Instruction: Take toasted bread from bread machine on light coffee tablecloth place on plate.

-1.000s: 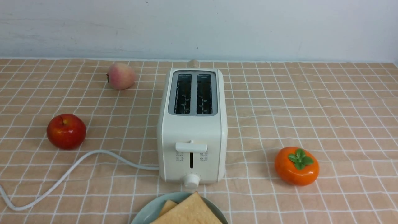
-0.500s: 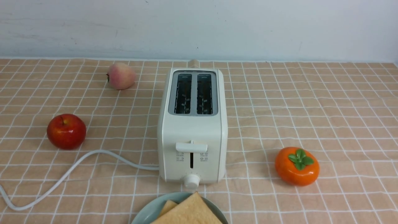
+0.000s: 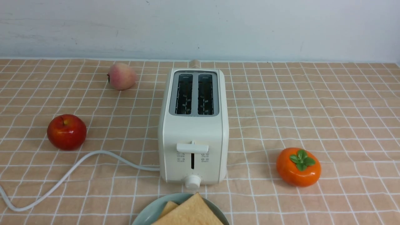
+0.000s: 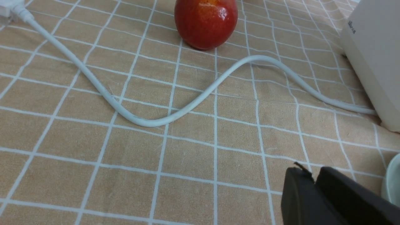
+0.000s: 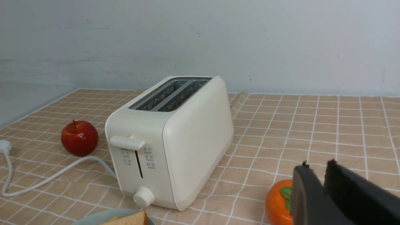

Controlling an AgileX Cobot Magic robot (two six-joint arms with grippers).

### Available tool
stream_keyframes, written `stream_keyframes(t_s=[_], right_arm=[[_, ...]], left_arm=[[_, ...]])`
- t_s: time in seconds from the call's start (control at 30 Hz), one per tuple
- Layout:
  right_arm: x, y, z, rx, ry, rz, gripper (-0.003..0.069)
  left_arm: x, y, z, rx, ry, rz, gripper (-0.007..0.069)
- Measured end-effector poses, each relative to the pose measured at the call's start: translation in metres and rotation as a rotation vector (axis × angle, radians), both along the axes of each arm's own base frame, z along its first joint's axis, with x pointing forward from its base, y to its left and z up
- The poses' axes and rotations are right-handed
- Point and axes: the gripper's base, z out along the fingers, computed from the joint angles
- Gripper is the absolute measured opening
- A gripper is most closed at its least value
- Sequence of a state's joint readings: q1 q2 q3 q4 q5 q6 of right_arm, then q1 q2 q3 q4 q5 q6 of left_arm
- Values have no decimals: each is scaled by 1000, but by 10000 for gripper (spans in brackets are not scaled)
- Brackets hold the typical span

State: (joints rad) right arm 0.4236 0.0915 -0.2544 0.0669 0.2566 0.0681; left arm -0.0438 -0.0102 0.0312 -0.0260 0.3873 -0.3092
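Observation:
The cream-white bread machine [image 3: 192, 147] stands mid-table on the light coffee tablecloth [image 3: 312, 109]; both its slots show empty. Two slices of toasted bread [image 3: 190, 212] lie overlapped on the mint-green plate [image 3: 150, 212] at the near edge, in front of the toaster. Neither gripper shows in the front view. My left gripper [image 4: 312, 173] is slightly open and empty, low over the cloth beside the plate's rim [image 4: 392, 181] and the toaster's side [image 4: 372, 56]. My right gripper [image 5: 315, 167] is slightly open and empty, right of the toaster [image 5: 175, 140], above the cloth. A toast corner [image 5: 131, 218] shows there.
A red apple [image 3: 66, 131] and a peach [image 3: 122, 76] sit left of the toaster. An orange persimmon [image 3: 298, 167] sits right of it, beyond my right gripper's fingers [image 5: 276, 203] and well below them. The white cord [image 3: 78, 168] curves across the left front cloth [image 4: 187, 106].

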Motion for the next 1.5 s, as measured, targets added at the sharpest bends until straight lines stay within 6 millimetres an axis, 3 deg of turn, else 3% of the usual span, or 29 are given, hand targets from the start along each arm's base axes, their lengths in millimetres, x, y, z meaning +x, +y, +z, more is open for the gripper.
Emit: stream_keyframes(t_s=[0.2,0.53,0.7,1.5], right_arm=[[1,-1,-6,-32,-2,-11,99],[12,-17,-97,-142,299,-334,110],[7,-21,-96,-113,272,-398,115],[7,-20,-96,-110,268,-389,141]], left_arm=[[0,0,0,0,0,0,74],[0,0,0,0,1,0,91],[0,0,0,0,2,0,92],[0,0,0,0,5,0,110]])
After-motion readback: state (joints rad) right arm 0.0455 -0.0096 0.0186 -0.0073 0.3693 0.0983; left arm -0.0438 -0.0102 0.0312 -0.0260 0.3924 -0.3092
